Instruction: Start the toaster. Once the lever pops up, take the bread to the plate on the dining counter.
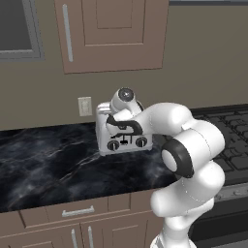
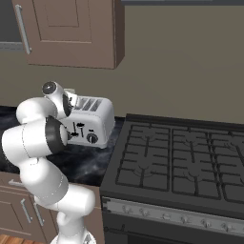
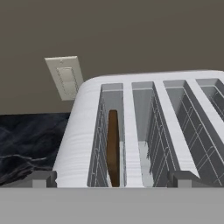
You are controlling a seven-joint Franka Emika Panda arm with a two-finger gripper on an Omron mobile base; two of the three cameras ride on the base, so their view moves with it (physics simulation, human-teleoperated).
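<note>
My gripper [image 3: 112, 178] hung just above the toaster [image 3: 144, 127], its jaws spread as wide as they go and gripping nothing, one fingertip [image 3: 41, 178] over the toaster's outer edge and the other over the rib between two slots. The bread [image 3: 113, 146] stood on edge down inside the slot nearest the wall outlet [image 3: 65, 77], its brown rim below the slot's top. The toaster sat on the black veined surface [image 1: 43, 164] against the wall, just beside the stove [image 2: 181, 157], with its knobs [image 1: 141, 142] facing my base.
</note>
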